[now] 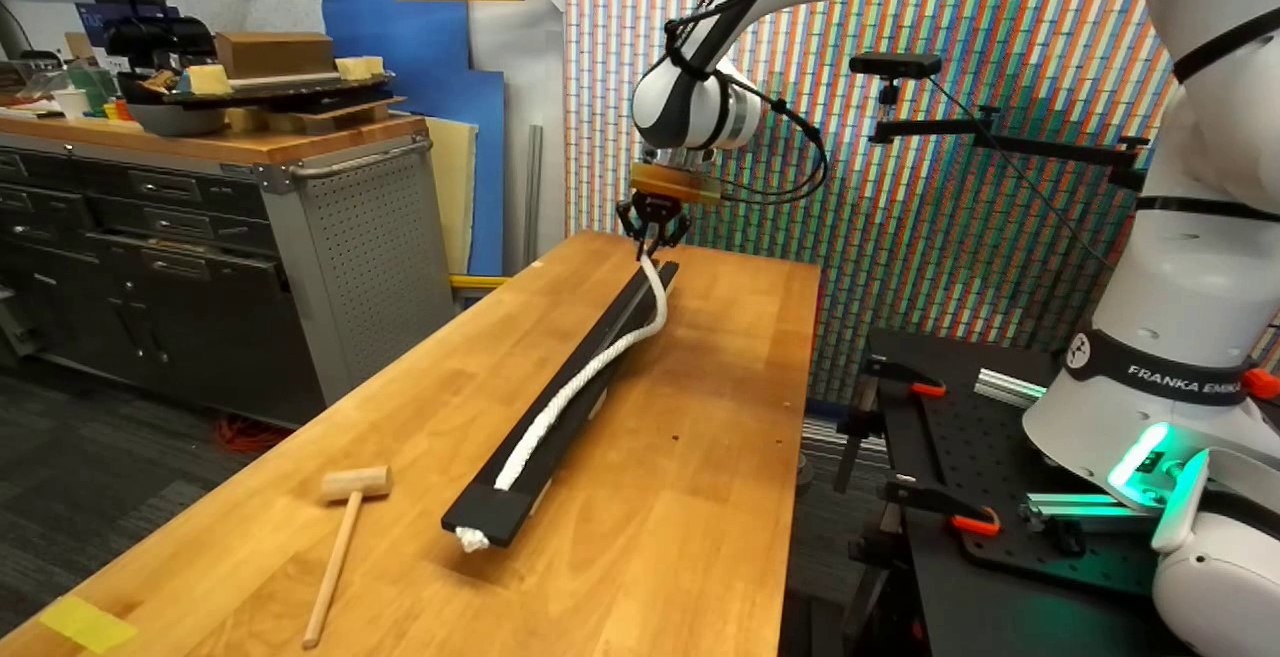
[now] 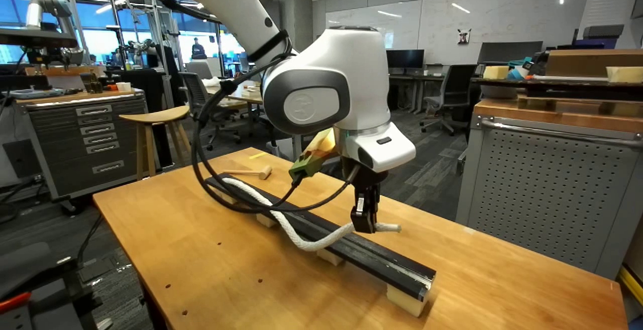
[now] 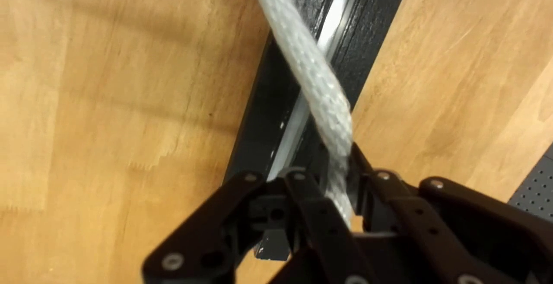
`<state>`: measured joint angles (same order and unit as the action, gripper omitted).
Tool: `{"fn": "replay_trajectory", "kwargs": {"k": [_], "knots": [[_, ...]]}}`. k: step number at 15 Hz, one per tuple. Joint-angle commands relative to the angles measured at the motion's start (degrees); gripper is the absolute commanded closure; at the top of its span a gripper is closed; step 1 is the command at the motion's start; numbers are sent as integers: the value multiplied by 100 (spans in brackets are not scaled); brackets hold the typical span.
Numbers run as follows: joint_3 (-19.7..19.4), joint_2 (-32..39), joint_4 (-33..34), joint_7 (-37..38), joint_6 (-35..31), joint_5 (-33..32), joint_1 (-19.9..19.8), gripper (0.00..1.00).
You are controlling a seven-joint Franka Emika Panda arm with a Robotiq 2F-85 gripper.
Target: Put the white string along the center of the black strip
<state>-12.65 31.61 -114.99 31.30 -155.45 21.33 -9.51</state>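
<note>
- I have the pincer (image 3: 340,167) clamped across the white string (image 3: 323,91), its fingers (image 2: 362,221) parted only by the string's thickness; in an exterior view a short free tail (image 2: 391,227) pokes out past them.
- The black strip (image 3: 273,102) runs below and beside the pincer. Its long axis goes from the end near my grip to the end by the mallet (image 1: 356,484), well apart from the pincer.
- What the move turns on: in the wrist view I hold the string over the strip's edge on the side of the cabinet (image 1: 360,217), so the pale centre groove (image 3: 287,145) lies from the pincer toward the robot base (image 1: 1150,322).
- Leaving the pincer, the string slants across the groove, bows out past the strip's edge on the base side, then comes back on top toward the mallet end.
- At the pincer the string looks raised off the strip; by how much I can't tell.
- I judge the job partway: the part farthest from the pincer lies along the strip, the nearer part does not.
- My next pull should go along the axis, away from the mallet, bringing the pincer baseward until it hangs over the groove, then down.
- The strip sits on pale blocks (image 2: 406,301), so I'd expect a hard sideways tug from the pincer to risk nudging it.
</note>
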Motion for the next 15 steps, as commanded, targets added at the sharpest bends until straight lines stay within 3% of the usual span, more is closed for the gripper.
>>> {"fn": "replay_trajectory", "kwargs": {"k": [1,7,15], "knots": [[-316,239,256,447,118,-222,163,97],[-545,367,312,836,196,-266,54,97],[-507,661,842,1043,608,-347,10,97]]}}
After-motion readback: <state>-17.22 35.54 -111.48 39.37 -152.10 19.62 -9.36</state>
